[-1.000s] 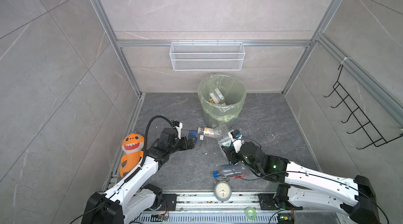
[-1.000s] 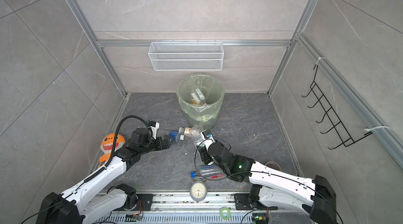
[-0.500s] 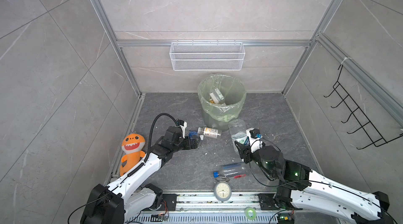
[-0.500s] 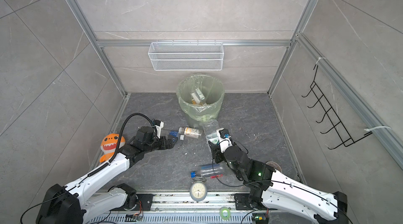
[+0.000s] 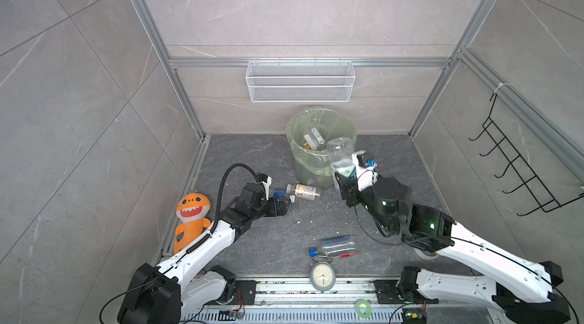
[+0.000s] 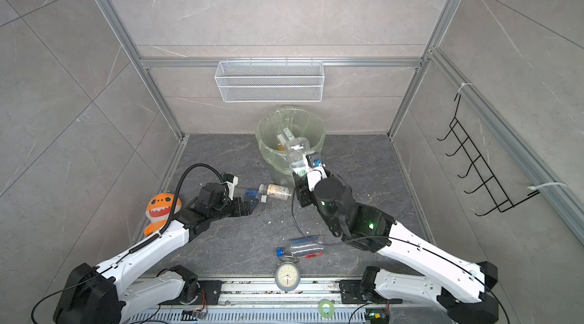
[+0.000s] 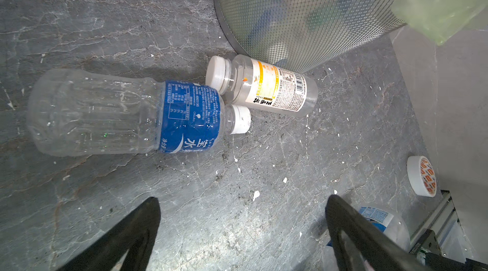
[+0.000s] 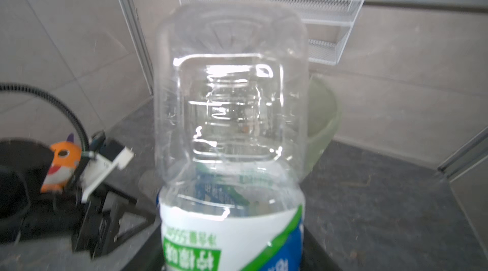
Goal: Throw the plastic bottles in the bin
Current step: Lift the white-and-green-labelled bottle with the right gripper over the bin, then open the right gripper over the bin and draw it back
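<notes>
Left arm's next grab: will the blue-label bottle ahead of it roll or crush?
The blue-label bottle looks empty and thin-walled: probably light, may dent. On its side, it could roll if nudged. It seems to touch the yellow-label bottle, which may shift.

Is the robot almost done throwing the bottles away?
Not quite. Done: some bottles already lie in the bin. In hand: the right pincer is shut on a green-labelled bottle, up near the bin's rim. Left: the blue-labelled bottle and the yellow-labelled bottle on the floor before the open left pincer, and a blue-capped bottle by the clock.
</notes>
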Motion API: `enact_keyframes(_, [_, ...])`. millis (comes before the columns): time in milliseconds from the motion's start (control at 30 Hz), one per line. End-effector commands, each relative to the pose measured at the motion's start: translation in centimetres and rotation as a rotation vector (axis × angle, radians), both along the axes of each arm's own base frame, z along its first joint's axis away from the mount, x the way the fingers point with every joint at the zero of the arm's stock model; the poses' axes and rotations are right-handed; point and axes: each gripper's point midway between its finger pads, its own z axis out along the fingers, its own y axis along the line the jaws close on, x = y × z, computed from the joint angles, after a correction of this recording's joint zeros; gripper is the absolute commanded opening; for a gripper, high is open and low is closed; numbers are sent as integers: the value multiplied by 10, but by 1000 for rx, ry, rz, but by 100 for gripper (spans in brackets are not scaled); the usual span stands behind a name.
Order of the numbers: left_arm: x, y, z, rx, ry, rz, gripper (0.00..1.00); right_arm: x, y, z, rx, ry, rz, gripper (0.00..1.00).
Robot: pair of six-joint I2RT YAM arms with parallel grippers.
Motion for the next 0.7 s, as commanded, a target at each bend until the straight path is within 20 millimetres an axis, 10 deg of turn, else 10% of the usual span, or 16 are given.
enact_keyframes(0, [7,-5,21,-24,-80,-17,100,41,5,44,-22,-28,-37,58])
enact_keyframes(100, [5,-4,20,-33,-78,-11,100,98,17,75,15,-36,-56,61])
enact_keyframes(167, [2,-4,18,-37,-72,-11,100,140,27,85,34,-15,-67,82])
enact_keyframes(300, [-4,-3,15,-38,-53,-13,100,194,18,76,24,53,-181,99])
enact_keyframes(667, [-8,1,15,-25,-47,10,100,168,11,94,99,25,-92,99])
